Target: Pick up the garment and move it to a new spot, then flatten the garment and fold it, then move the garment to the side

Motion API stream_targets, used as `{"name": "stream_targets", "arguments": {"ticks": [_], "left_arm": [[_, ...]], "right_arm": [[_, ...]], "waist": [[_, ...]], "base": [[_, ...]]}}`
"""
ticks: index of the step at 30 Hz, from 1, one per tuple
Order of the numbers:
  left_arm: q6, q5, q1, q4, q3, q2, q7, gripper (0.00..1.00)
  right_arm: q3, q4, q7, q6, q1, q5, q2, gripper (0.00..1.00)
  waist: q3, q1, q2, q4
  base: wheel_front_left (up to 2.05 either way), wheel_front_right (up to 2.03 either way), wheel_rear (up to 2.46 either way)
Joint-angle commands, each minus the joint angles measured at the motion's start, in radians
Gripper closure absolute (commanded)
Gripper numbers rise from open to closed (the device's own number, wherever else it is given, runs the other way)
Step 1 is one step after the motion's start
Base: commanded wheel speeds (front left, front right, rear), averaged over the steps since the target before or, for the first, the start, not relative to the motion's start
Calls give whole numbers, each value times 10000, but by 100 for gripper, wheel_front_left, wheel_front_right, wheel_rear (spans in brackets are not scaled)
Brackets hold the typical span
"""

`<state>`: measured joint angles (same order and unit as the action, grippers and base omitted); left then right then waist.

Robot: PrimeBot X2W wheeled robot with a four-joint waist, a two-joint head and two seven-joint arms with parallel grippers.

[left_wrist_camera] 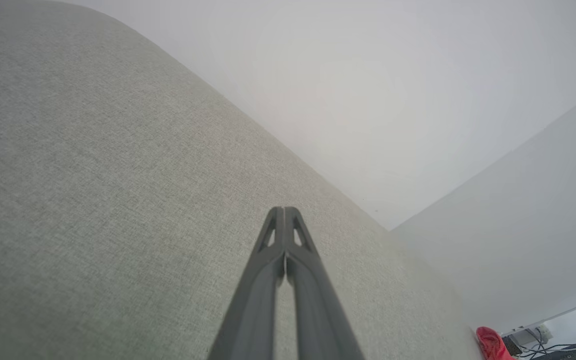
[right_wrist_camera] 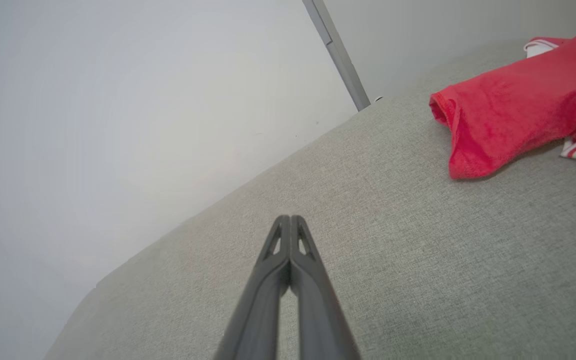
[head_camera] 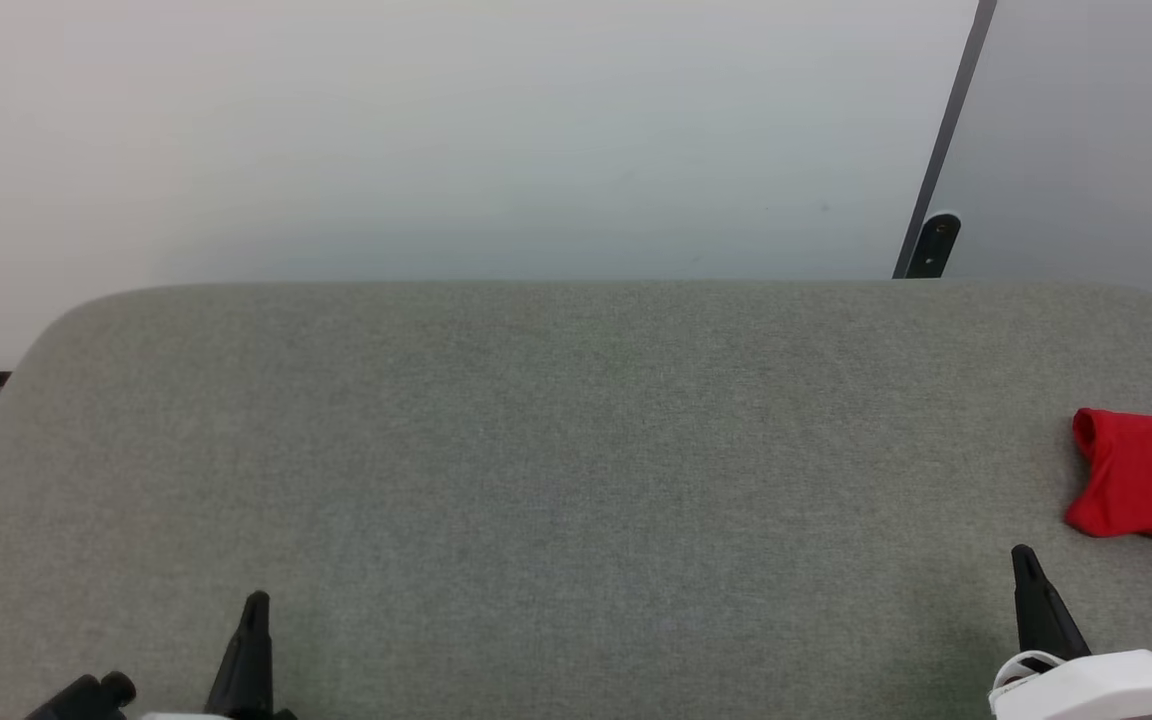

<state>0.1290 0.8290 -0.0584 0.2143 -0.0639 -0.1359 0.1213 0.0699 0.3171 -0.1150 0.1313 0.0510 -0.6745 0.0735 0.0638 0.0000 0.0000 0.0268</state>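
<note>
Fingers of the left gripper point(left_wrist_camera: 284, 214) are pressed tip to tip with nothing between them, and the same on the right gripper point(right_wrist_camera: 290, 220). Left one sits over the near-left part of the grey pad point(head_camera: 576, 420), right one over the pad's near-right part. Red garment point(head_camera: 1141, 485) lies at the pad's right end, bunched, plain red side up, with 1 rounded fold facing the pad's middle. Striped trim point(right_wrist_camera: 575, 148) peeks from under its near edge; the rest runs off the head view. Neither gripper touches it. The lie fits 2 readings: a heap waiting to be lifted, or a loose bundle already set at the pad's side. Can't tell which. Handling, as judged: soft knit, light, limp, will sag from any pinch; not fragile. Best hold, should one be wanted: the rolled fold toward the pad's middle, thick enough for 2 fingers. Pinching 1 layer risks it spilling open.
</note>
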Motion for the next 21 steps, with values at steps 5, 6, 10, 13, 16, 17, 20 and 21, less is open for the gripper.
{"name": "stream_targets", "arguments": {"ticks": [5, 6, 10, 13, 16, 17, 20, 21], "left_arm": [[9, 747, 390, -63, -87, 15, -208, 100], [9, 866, 415, -57, -94, 29, -241, 100], [10, 1317, 511, -37, -123, 85, -383, 100], [11, 1652, 562, -19, -145, 126, -487, 100], [12, 1972, 633, -3, -165, 161, -587, 100], [12, 2077, 656, 1, -171, 172, -610, 100], [13, 2383, 709, 12, -191, 208, -704, 100], [13, 2485, 723, 18, -198, 220, -738, 100]], "right_arm": [[87, -216, 194, -3, 349, -871, -12, 100], [92, -226, 227, -3, 351, -1018, -15, 100], [116, -262, 362, -3, 369, -1560, -29, 100], [134, -287, 460, -4, 388, -1960, -40, 100], [150, -313, 558, -4, 400, -2353, -50, 100], [155, -322, 591, -4, 399, -2477, -52, 100], [172, -343, 684, -4, 405, -2843, -61, 100], [177, -352, 715, -4, 411, -2972, -64, 100]], "waist": [[-36, 0, 0, -15], [-43, 0, 0, -18], [-71, 0, 0, -29], [-93, 0, 0, -38], [-114, 0, 0, -47], [-122, 0, 0, -49], [-143, 0, 0, -58], [-150, 0, 0, -61]], "base": [[0, 0, 0], [0, 0, 0], [0, 0, 0], [0, 0, 0], [0, 0, 0], [0, 0, 0], [0, 0, 0], [0, 0, 0]]}}
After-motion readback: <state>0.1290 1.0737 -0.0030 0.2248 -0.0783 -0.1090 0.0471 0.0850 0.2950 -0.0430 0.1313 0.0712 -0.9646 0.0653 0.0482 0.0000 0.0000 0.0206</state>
